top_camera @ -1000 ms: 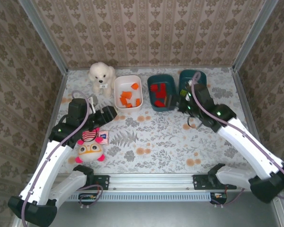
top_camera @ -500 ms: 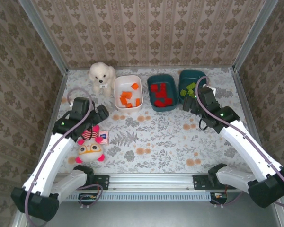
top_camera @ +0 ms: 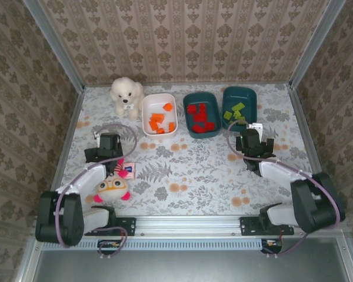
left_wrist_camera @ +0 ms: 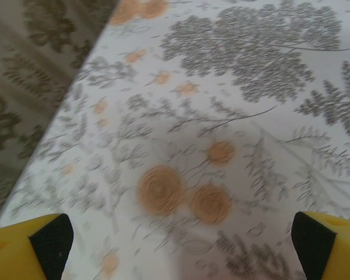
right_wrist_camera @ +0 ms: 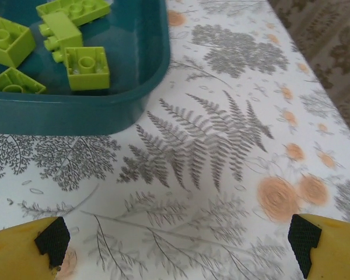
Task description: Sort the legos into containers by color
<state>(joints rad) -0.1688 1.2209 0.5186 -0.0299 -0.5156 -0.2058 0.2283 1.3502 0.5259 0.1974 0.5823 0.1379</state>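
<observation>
check bins first: orange legos [top_camera: 159,121] in white bin [top_camera: 146,108], red legos [top_camera: 200,117] in middle teal bin [top_camera: 187,117], lime green legos [right_wrist_camera: 76,58] in right teal bin [right_wrist_camera: 81,114]. find no loose brick on table [top_camera: 194,170]; judge sorting complete, or close to it.

read right gripper [right_wrist_camera: 178,245] as released: pads wide apart, nothing between, aimed at bare patterned table just in front of right teal bin. from jaws, look up and left for green bricks, behind near wall of bin; long axes mixed, no common direction.

read left gripper [left_wrist_camera: 181,239] as released too: pads spread, nothing held, over bare table near left wall [left_wrist_camera: 23,87], well apart from every bin.

for any further pick, assign by nearness: right arm [top_camera: 282,173] for both teal bins, left arm [top_camera: 76,182] for white bin.

mind left-side clutter: plush doll [top_camera: 112,185] and pink card [top_camera: 129,170] just beside left arm, white plush dog [top_camera: 126,94] just beside white bin. expect widest open room at table centre, between both arms.
</observation>
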